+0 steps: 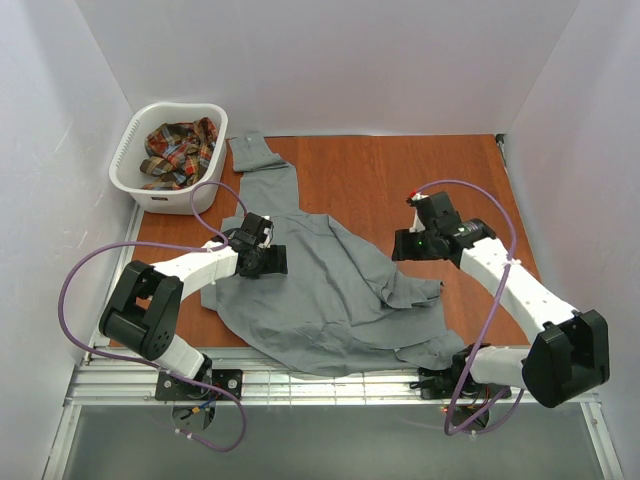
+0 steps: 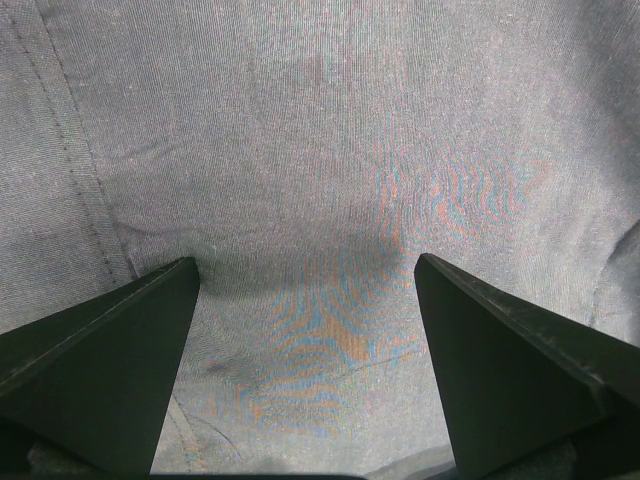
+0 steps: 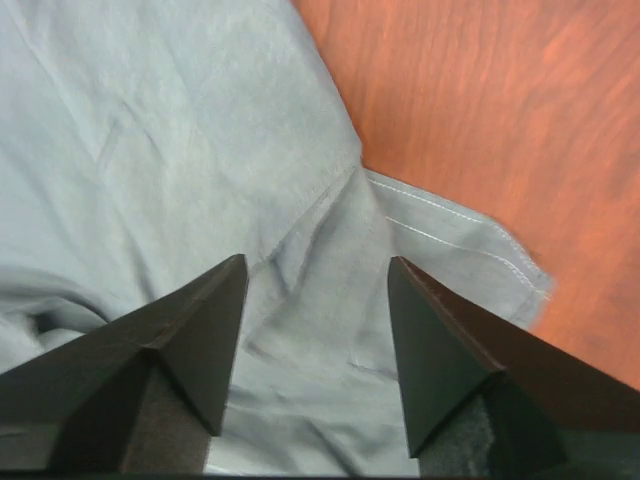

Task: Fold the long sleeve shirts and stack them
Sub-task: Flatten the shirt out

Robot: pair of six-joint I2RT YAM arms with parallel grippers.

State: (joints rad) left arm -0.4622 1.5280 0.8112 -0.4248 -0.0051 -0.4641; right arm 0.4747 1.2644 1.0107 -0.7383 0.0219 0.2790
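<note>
A plain grey long sleeve shirt (image 1: 330, 300) lies spread and wrinkled on the wooden table (image 1: 400, 180), with one sleeve (image 1: 268, 175) stretched toward the back. The plaid shirt (image 1: 178, 150) lies bunched in the white basket. My left gripper (image 1: 278, 261) hovers over the grey shirt's left part. In its wrist view the left gripper (image 2: 307, 265) stands open, and only grey cloth (image 2: 300, 150) shows below it. My right gripper (image 1: 400, 245) is at the shirt's right edge. The right gripper (image 3: 318, 262) is open above a creased hem (image 3: 440, 225), gripping nothing.
The white laundry basket (image 1: 170, 196) stands at the back left corner, next to the sleeve end. Bare wood (image 3: 480, 100) lies to the right of the shirt. White walls close in the table on three sides. A metal rail (image 1: 330, 385) runs along the near edge.
</note>
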